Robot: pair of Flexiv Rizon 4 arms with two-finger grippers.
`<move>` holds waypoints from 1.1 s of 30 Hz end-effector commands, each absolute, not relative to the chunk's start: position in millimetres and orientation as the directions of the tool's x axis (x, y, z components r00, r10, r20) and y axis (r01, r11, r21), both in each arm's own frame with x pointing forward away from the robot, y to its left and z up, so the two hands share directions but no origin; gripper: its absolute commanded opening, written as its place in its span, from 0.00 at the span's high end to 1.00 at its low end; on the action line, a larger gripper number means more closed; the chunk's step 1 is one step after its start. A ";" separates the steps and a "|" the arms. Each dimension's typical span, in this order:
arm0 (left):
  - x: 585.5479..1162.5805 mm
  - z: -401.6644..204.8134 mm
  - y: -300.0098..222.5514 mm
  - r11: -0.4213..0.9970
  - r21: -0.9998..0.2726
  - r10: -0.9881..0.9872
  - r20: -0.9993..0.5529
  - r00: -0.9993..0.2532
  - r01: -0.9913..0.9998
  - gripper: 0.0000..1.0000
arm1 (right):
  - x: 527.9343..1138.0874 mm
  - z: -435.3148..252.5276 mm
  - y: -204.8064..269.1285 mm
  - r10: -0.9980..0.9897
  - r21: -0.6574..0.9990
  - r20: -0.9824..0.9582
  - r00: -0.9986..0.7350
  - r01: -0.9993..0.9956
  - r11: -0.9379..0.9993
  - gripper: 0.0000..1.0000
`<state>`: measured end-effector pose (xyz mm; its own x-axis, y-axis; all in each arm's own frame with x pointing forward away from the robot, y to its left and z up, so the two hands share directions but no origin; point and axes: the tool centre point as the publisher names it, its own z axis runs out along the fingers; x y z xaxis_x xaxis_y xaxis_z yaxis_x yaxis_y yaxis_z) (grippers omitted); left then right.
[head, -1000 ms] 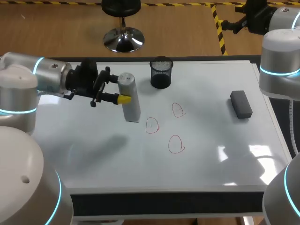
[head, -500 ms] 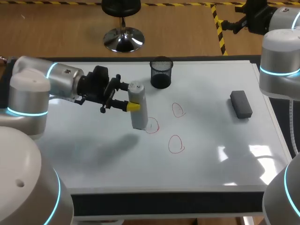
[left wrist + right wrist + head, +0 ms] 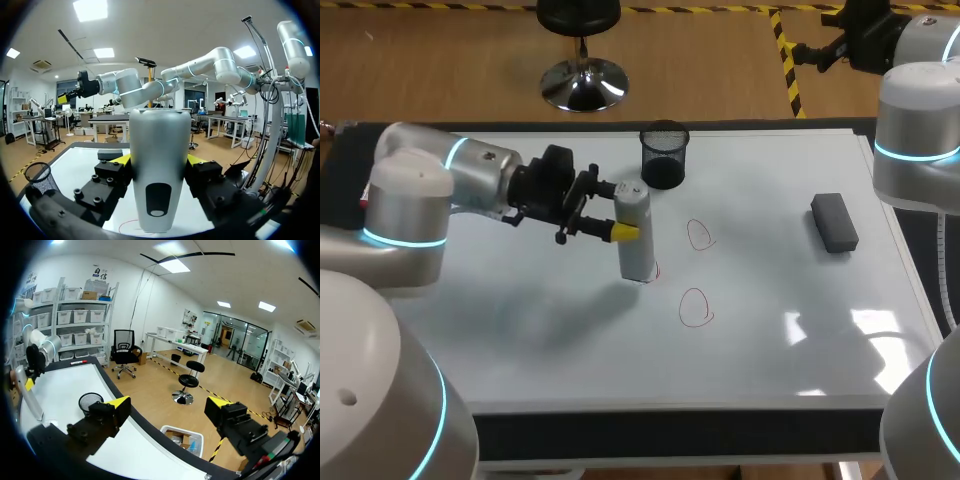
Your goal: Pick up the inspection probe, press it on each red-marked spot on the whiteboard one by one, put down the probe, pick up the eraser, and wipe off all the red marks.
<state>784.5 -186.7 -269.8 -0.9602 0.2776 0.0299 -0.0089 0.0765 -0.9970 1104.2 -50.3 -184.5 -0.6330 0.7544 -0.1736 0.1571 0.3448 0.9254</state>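
- Head view: the left tool (image 3: 623, 212) comes in from the left and is clamped on the probe (image 3: 636, 240), with one yellow tip on each side of its upper half.
- The probe stands about upright, its foot over the leftmost mark (image 3: 655, 270) and hiding most of it. Whether the foot touches the whiteboard (image 3: 520, 330) cannot be told.
- The probe looks like a smooth, rigid, silver-grey cylinder. It is probably fairly light, hard and a little slippery. It is tall, so a hold near mid-height with pads flat on opposite sides should keep it from tipping when pressed down.
- The far mark (image 3: 700, 235) and the near mark (image 3: 695, 307) lie uncovered just right of the probe. A mesh cup (image 3: 664, 156) stands behind them.
- The eraser (image 3: 834, 222) lies flat at the whiteboard's right, well apart from the marks. It is a dark block, likely light and firm with a softer wiping face, and is best taken across its two long sides.
- The right tool (image 3: 167, 407), seen in the right wrist view, is spread wide and holds nothing.
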 end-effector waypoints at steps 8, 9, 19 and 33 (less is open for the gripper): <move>799.7 -281.7 -200.3 0.080 -0.997 0.288 0.030 -0.957 -0.008 1.00 | 1104.2 -184.5 -50.3 0.754 0.925 -0.174 -0.633 0.157 0.345 0.00; 801.5 -282.7 -200.2 0.082 -0.997 0.287 0.031 -0.958 -0.008 1.00 | 1104.2 -184.5 -50.3 0.754 0.925 -0.174 -0.633 0.157 0.345 0.00; 815.5 -291.8 -202.0 0.092 -0.996 0.274 0.035 -0.961 -0.010 1.00 | 1104.2 -184.5 -50.3 0.754 0.925 -0.174 -0.633 0.157 0.345 0.00; 817.6 -306.5 -200.5 0.110 -0.994 0.272 0.053 -0.961 -0.024 1.00 | 1104.2 -184.5 -50.3 0.754 0.925 -0.174 -0.633 0.157 0.345 0.00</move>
